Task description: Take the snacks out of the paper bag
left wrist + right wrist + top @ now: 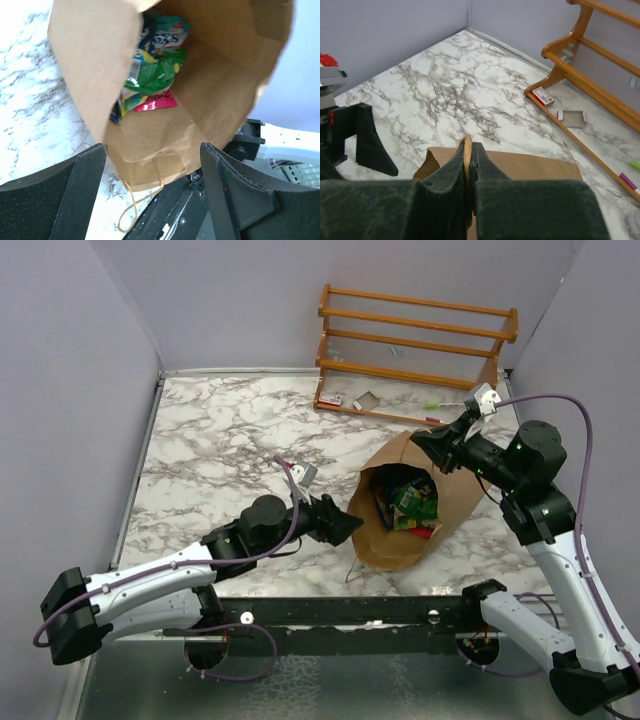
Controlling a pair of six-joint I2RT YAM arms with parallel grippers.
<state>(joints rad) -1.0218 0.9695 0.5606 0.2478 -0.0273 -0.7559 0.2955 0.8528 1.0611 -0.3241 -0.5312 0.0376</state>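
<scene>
With the right gripper (468,152) clamped on the rim of the bag (388,546) and the left gripper (351,528) spread at its mouth, the snacks (410,502) heaped inside look light and slippery; pinch a sealed edge.

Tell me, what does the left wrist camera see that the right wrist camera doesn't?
Only the left wrist view looks into the paper bag, onto the snacks piled inside. Only the right wrist view shows the wooden rack, the small scraps by it, and the right gripper pinched shut on the bag's rim. Both show the brown bag and the marble table.
</scene>
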